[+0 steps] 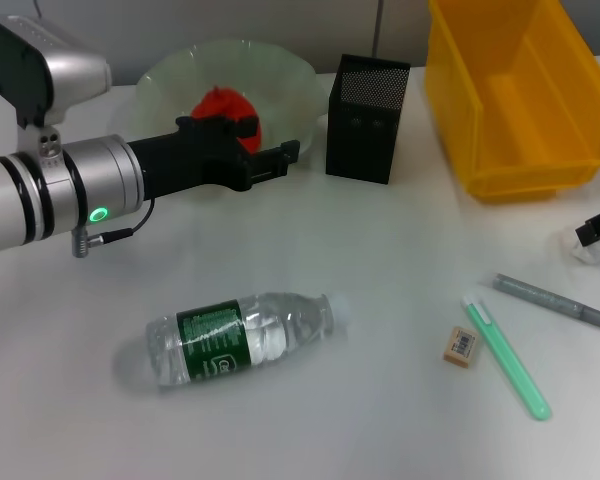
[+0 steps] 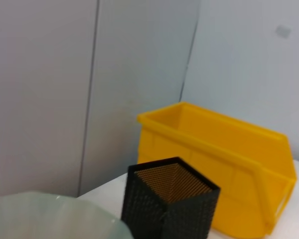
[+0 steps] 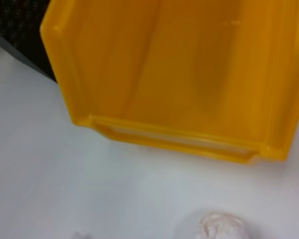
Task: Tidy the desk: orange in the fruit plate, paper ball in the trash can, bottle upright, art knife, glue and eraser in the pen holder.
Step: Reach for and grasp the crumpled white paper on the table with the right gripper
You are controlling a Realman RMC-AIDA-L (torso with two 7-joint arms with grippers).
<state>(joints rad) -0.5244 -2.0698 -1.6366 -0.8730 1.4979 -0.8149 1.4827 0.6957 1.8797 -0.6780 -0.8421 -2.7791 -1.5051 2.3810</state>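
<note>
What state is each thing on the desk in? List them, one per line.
orange: in the fruit plate, left gripper over it.
bottle: lying on its side, capped.
paper ball: on the desk, outside the trash can.
eraser: on the desk, outside the pen holder.
right gripper: at the desk's right edge.

Silver left arm (image 1: 40, 195), green light, seemingly black end effector (image 1: 242, 152).
</note>
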